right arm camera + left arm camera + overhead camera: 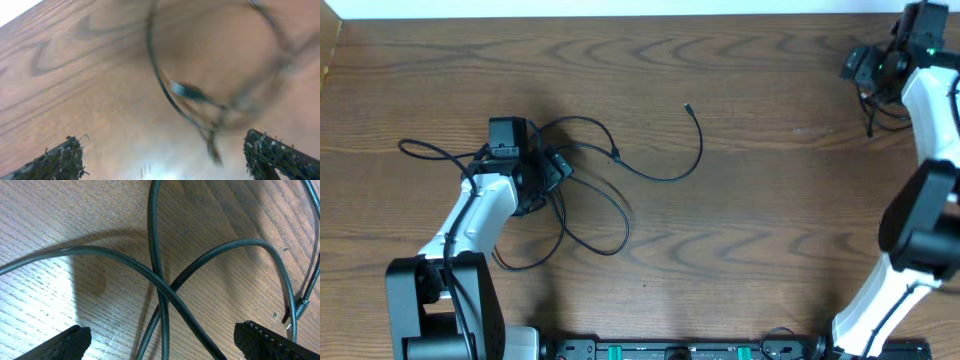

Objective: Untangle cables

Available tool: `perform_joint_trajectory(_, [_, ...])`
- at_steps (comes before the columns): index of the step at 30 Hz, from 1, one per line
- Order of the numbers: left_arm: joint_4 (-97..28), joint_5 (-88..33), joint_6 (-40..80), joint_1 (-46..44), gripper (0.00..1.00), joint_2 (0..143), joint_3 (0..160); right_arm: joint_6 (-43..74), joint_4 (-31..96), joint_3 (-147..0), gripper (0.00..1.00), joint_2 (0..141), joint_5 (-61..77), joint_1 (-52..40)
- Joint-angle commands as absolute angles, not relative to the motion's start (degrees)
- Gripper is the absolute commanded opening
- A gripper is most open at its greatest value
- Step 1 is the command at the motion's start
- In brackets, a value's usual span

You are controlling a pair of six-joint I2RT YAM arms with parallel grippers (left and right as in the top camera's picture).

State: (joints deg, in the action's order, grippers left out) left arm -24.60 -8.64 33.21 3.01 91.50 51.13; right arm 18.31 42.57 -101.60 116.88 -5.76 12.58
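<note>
A tangle of thin black cables (620, 215) lies on the wooden table at left-centre, with one strand curving out to a small plug end (688, 106). My left gripper (548, 168) sits low over the tangle. In the left wrist view it is open (162, 332), with crossing black strands (162, 285) between its fingers and nothing gripped. My right gripper (860, 66) is at the far right corner, open (165, 150) above a blurred thin dark cable loop (165, 95), also seen overhead (870, 120). No white cable shows.
The far table edge meets a white strip (620, 8) along the top. The arm bases and a black rail (670, 350) line the near edge. Bare wood (780, 200) lies between the two arms.
</note>
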Motion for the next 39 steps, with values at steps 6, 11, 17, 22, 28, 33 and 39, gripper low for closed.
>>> perform_joint_trajectory(6, [-24.8, -7.9, 33.3, 3.2, 0.96, 91.8, 51.2, 38.0, 53.7, -102.3, 0.99, 106.3, -31.7, 13.1])
perform_joint_trajectory(11, [-24.8, -7.9, 33.3, 3.2, 0.96, 91.8, 51.2, 7.4, 49.8, -102.3, 0.88, 108.3, -6.5, 13.3])
perform_joint_trajectory(17, [-24.8, -7.9, 33.3, 3.2, 0.96, 91.8, 51.2, -9.1, 48.1, -102.3, 0.01, 116.3, 8.8, 13.3])
perform_joint_trajectory(22, [-24.8, -7.9, 33.3, 3.2, 0.96, 91.8, 51.2, -9.1, 46.5, -102.3, 0.01, 123.4, 5.7, 13.3])
perform_joint_trajectory(28, [-24.8, -7.9, 33.3, 3.2, 0.96, 91.8, 51.2, -9.5, 41.6, -102.3, 0.01, 129.6, 5.0, 13.4])
perform_joint_trajectory(33, [-24.8, -7.9, 33.3, 3.2, 0.96, 91.8, 51.2, -7.0, 36.4, -102.3, 0.01, 132.7, -0.6, 15.0])
perform_joint_trajectory(39, [-24.8, -7.9, 33.3, 3.2, 0.96, 91.8, 51.2, -5.4, 28.4, -102.3, 0.01, 133.1, -5.5, 19.3])
